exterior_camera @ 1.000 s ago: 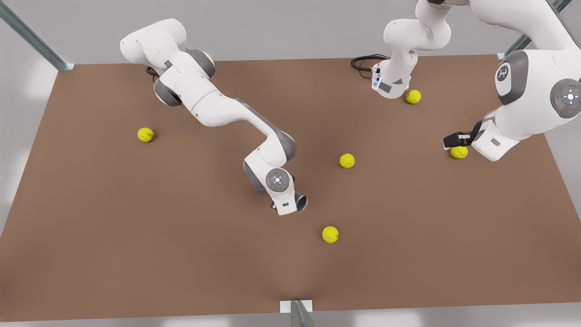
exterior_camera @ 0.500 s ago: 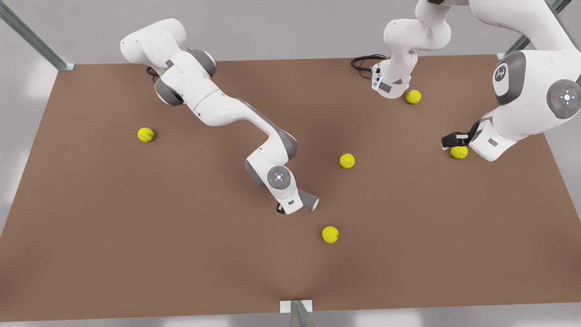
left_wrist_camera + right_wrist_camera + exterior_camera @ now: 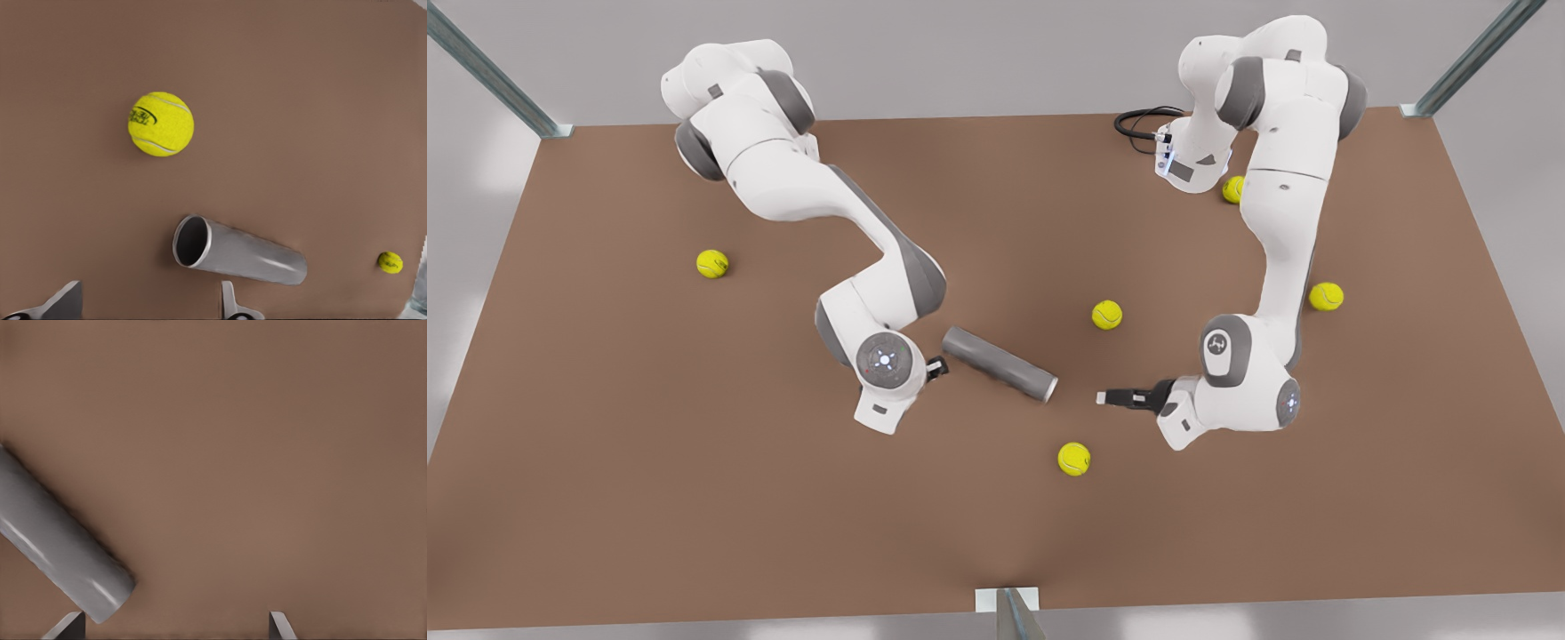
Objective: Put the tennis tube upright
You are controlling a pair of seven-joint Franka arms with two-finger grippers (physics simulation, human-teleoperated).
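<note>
**Desk:** Where does the tennis tube lie, and what does it hold?

**Photographer:** The tennis tube lies on its side near the middle of the brown tabletop. Its hollow end is dark inside, and I cannot tell how deep that goes.

**Desk:** And going across, left to right?

**Photographer:** One tennis ball sits well off the tube's closed end. The right gripper is just beside that closed end, its fingers spread and holding nothing. Its wrist view shows them cut off at the tips. Past the hollow end are a second ball and a third ball, one on each side of the tube's line. The left gripper faces the opening, near it but apart, with its fingers spread wide.

**Desk:** Anything hidden?

**Photographer:** A fourth ball is half covered by the left arm, far beyond the tube. A fifth ball lies clear of that arm. A black cable coils at the arm's base. Metal posts stand at the tabletop's corners against grey walls.
</note>
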